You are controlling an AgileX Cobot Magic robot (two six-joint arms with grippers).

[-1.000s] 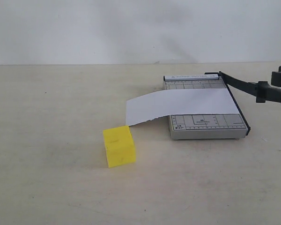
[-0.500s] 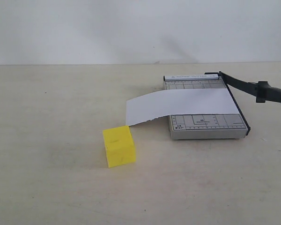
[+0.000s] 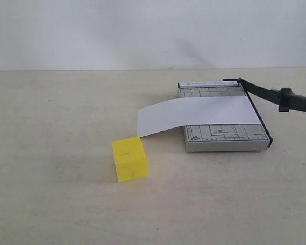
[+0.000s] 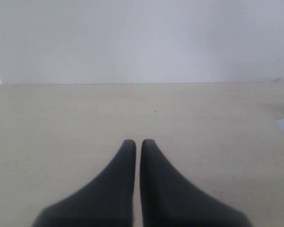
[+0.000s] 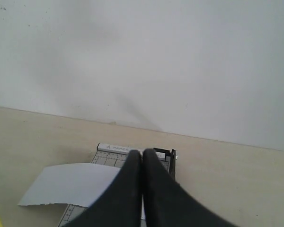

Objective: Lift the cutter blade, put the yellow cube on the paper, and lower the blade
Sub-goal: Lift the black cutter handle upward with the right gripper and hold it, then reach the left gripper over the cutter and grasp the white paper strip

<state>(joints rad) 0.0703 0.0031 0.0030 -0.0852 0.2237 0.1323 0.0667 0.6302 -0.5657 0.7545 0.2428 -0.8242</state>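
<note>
Two grippers are recorded, neither in the exterior view. On the left gripper (image 4: 138, 142) the fingers stand nearly together with a thin slit between them, holding nothing. On the right gripper (image 5: 142, 153) the fingers are pressed closed and empty. A second ago it stood at the handle of the cutter blade (image 3: 268, 94); it has since left that view. The blade remains raised, slanting up off the cutter base (image 3: 227, 139). The paper (image 3: 199, 115) lies across the base, unmoved, one end overhanging the table (image 3: 51, 163). The yellow cube (image 3: 129, 159) sits on the table just beside that end, not on the paper, its position unchanged.
</note>
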